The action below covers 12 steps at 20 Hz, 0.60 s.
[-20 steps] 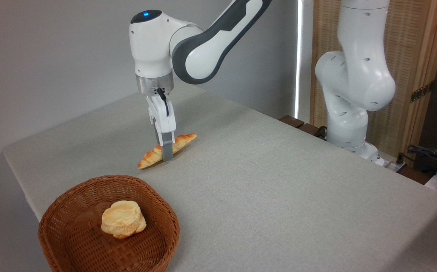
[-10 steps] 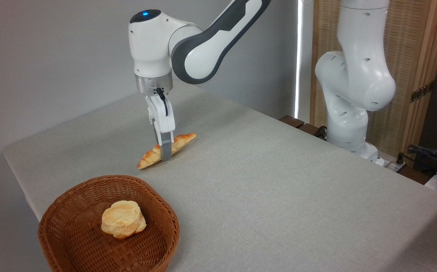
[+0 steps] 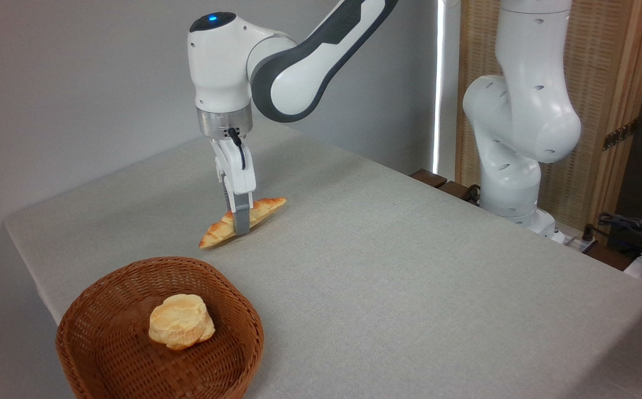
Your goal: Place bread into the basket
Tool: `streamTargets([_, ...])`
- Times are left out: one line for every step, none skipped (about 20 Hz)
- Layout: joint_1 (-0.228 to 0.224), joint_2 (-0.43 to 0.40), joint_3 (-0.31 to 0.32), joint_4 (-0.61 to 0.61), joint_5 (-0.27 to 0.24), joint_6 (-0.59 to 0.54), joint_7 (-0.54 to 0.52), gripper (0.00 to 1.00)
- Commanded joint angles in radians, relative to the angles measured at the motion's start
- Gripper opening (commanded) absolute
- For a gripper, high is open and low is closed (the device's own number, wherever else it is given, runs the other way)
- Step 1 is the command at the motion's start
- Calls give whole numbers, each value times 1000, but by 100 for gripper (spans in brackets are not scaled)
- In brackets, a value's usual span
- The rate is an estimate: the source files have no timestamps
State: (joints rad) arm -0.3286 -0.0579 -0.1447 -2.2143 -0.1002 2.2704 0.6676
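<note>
**Bread clamped at mid-length, just off the table**

Gripper (image 3: 241,224) pointed straight down over the far-left part of the table (image 3: 387,266), fingers closed narrowly on the bread (image 3: 218,230) at about its middle. Near finger (image 3: 241,219) seen as a grey pad across the front of the loaf; far finger hidden behind it. Nothing else held.

Bread long, slim, golden-orange, ridged, pointed at both ends. Lying slantwise: one tip low and toward the left, other tip higher and toward the right. Thin shadow under the loaf on the cloth; left tip close to the surface, contact there not possible to judge. Whole loaf outside the basket (image 3: 243,316), behind it and slightly to its right, with bare table in between.

Basket round, shallow, brown wicker, sitting at the near-left corner of the table, partly cut off by the lower edge of the view. Inside, near its centre: one short, pale-yellow bun (image 3: 181,321), resting on the woven floor, apart from the rim.

Arm white with dark grey joints, blue light on top of the wrist housing, base out of view past the upper edge; a second white arm stands at the right beyond the table edge. Wooden slatted screen behind the second arm; cables at far right.
</note>
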Motion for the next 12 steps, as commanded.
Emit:
streamTargets([0, 13, 17, 18, -16, 20, 9, 41])
streamTargets([0, 10, 20, 18, -16, 20, 9, 41])
streamTargets([2, 9, 20, 19, -16, 20, 9, 41])
streamTargets([3, 7, 20, 19, -16, 20, 7, 41])
streamTargets([5, 6, 22, 28, -16, 18, 7, 41])
streamTargets([8, 6, 22, 36, -16, 17, 3, 41])
streamTargets([10, 4, 26, 44, -18, 17, -5, 41])
streamTargets([8, 3, 39, 47, -18, 17, -9, 41])
streamTargets([10, 1, 42, 48, -18, 17, -9, 41])
streamTargets([10, 0, 43, 48, -18, 17, -9, 41])
streamTargets([8, -2, 46, 50, -18, 17, -11, 41])
streamTargets([8, -8, 57, 54, -18, 17, -13, 41])
